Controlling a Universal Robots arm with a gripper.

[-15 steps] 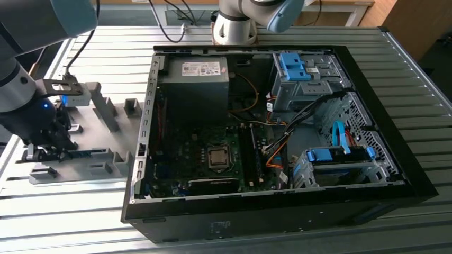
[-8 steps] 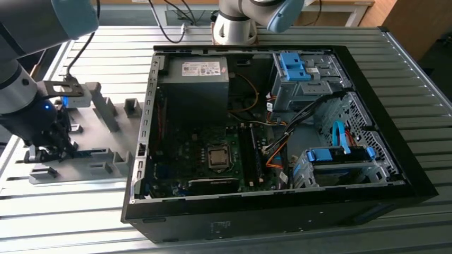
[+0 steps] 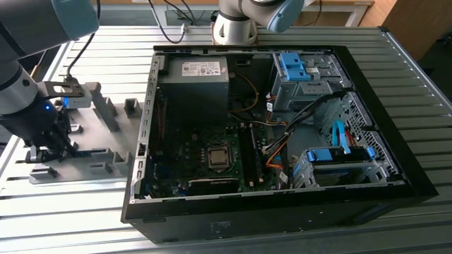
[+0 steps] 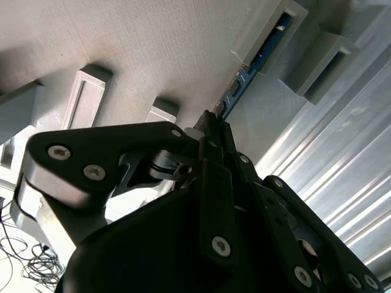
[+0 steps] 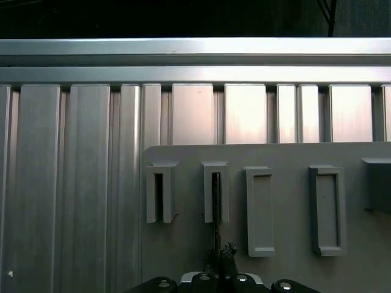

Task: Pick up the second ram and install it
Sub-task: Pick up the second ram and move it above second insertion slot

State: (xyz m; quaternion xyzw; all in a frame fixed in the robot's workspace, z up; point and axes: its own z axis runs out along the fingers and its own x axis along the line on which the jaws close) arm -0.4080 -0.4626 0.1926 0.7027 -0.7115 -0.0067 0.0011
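A robot arm holds its pincer low over a grey plate of holder blocks at the exterior view's left, just beside an open computer case on the ribbed metal bench. Upright grey blocks stand close around the pincer, between it and the case wall.

Inside the case lie a grey power supply, a processor socket, blue drive brackets and a bundle of orange cables.

In the second wrist view the second ram shows as a blue board, its far end seated in the slot of a holder block and its near end running in between the pincer tips, which are closed on it.

In the first wrist view the same stick appears edge-on as a thin dark line from its slotted block down to the pincer. A second slotted block sits just beside it, and two taller blocks stand on its other side. The bench's ribs run beyond the plate's edge.
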